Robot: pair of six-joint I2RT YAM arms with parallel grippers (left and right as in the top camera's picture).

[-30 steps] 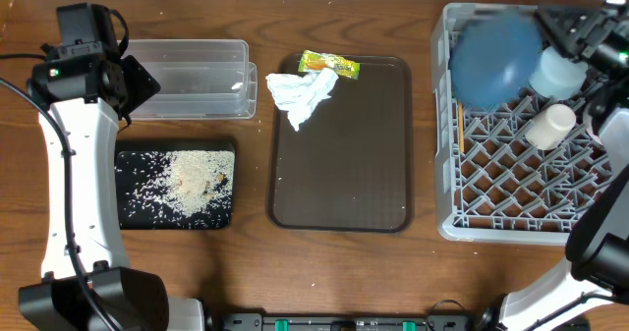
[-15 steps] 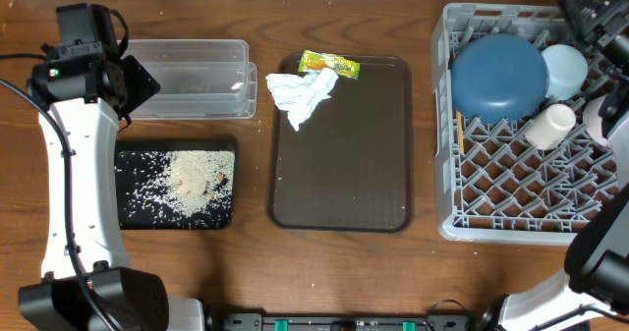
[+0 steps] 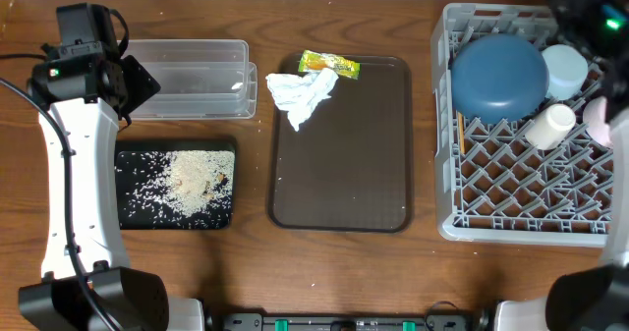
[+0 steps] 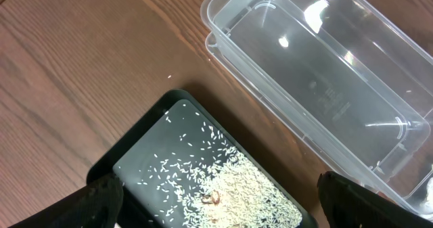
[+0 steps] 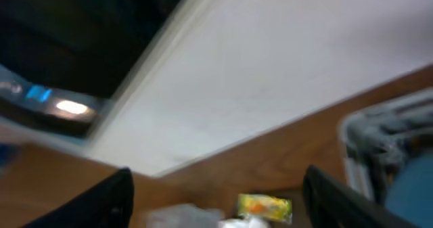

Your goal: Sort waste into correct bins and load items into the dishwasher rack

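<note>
The dark-blue dish lies in the back left of the grey dishwasher rack, beside the light-blue bowl, cream cup, pink bowl and chopsticks. My right gripper is open and empty, raised behind the rack's far corner, facing the yellow-green wrapper. The crumpled napkin and wrapper lie at the back of the brown tray. My left gripper hangs open and empty above the black tray of rice crumbs, beside the clear tub.
The brown serving tray lies mid-table between the bins and the rack. The clear tub holds nothing and stands behind the black tray. The right arm is a dark blur over the rack's back right corner.
The blue dish has dropped out of my right gripper and settled in the rack. That gripper has opened wider and lifted away to the back right. The left arm has not moved.
</note>
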